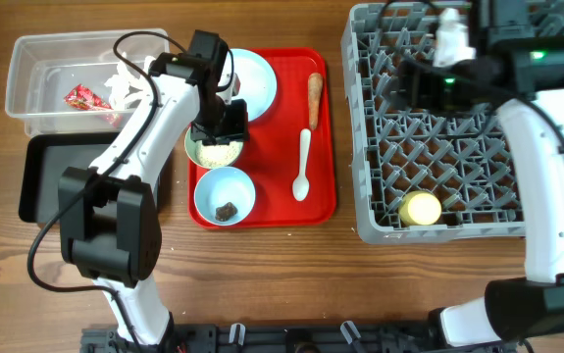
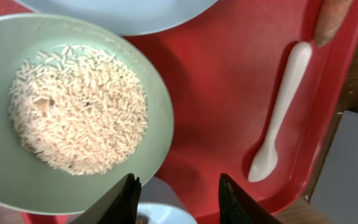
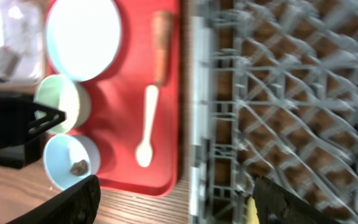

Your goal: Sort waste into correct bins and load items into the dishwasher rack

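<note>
The left gripper (image 2: pixel 177 190) hangs half-open and empty. The green bowl (image 2: pixel 159 93) of rice (image 2: pixel 79 109) sits just ahead of its fingertips, off to one side. The bowl is probably stiff, light and slick, and the grains are loose: pinch the nearest rim and keep it level.

Likely lab: robot arms (image 1: pixel 134 127), wooden table (image 1: pixel 291 279)
</note>
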### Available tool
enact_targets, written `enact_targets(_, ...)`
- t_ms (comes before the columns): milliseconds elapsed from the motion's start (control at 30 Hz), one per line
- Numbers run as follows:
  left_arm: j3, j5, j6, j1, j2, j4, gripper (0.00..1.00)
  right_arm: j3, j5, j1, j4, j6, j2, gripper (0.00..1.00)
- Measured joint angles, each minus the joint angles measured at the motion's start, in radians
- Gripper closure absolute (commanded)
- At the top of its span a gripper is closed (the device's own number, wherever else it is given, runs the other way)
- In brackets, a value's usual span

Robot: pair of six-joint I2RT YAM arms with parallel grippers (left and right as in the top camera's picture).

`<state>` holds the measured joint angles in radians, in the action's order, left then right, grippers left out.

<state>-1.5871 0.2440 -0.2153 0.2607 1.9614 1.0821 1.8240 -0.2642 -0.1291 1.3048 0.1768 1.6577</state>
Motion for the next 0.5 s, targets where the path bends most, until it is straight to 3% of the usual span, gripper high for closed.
enact_targets(200, 0.000, -0.024, 0.000, 0.003, 0.000, 0.009, 0.59, 0.000, 0.005, -0.101, -0.051, 0.011, 0.022, 0.20)
enact_targets(500, 0.000, -0.209, -0.007, 0.092, 0.005, -0.105, 0.62, 0.000, 0.030, -0.106, -0.066, 0.027, 0.116, 0.20)
